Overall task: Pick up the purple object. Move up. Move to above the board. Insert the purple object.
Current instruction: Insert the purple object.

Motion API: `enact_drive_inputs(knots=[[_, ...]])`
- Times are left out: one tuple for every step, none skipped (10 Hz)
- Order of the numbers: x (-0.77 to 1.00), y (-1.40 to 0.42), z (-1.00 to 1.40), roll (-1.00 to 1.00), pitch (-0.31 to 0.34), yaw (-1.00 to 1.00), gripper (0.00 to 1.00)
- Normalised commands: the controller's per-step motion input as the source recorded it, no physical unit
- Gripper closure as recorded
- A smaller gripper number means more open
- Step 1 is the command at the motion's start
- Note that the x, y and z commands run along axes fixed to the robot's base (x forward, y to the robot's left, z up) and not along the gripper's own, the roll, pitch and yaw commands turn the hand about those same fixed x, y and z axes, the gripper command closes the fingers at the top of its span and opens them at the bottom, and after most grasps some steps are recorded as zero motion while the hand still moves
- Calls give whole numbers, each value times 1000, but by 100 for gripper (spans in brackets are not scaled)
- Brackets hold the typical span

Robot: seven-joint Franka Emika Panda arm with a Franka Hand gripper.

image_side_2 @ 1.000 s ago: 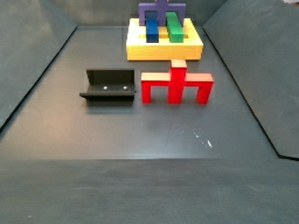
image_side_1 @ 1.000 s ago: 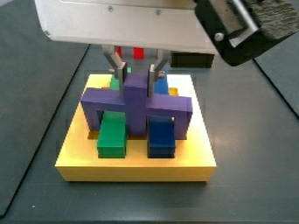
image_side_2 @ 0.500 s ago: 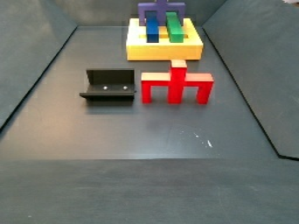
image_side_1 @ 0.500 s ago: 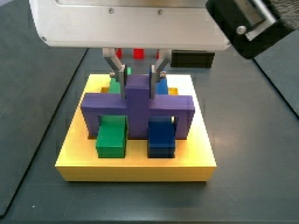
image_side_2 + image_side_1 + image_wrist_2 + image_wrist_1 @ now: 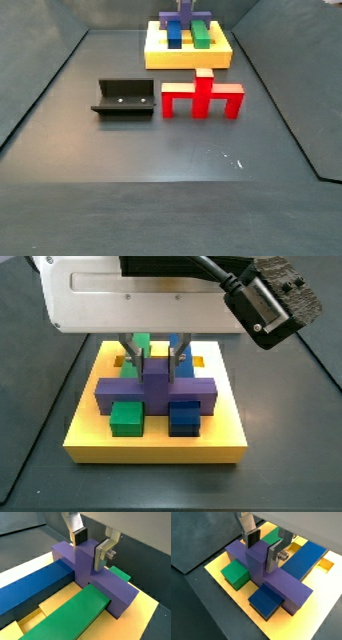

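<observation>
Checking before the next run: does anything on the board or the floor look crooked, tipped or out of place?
Nothing stands out. The purple object sits square over the green block and blue block on the yellow board, the end effector around its stem.

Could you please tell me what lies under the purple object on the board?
Under the purple object, held by the gripper, the green block and blue block emerge on the yellow board; each is covered near one end.

At the far end of the dark floor sits the yellow board (image 5: 187, 57), carrying a blue piece (image 5: 174, 38), a green piece (image 5: 201, 37) and the purple object (image 5: 185, 20) across them. The gripper (image 5: 186, 6) is barely visible above it. Nearer, a red piece (image 5: 203, 98) lies just beside the fixture (image 5: 124, 99).
</observation>
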Motion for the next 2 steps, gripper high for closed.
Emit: enact_drive_inputs(knots=[[0, 0, -857, 141, -91, 0, 100], [0, 0, 0, 0, 0, 0, 100]])
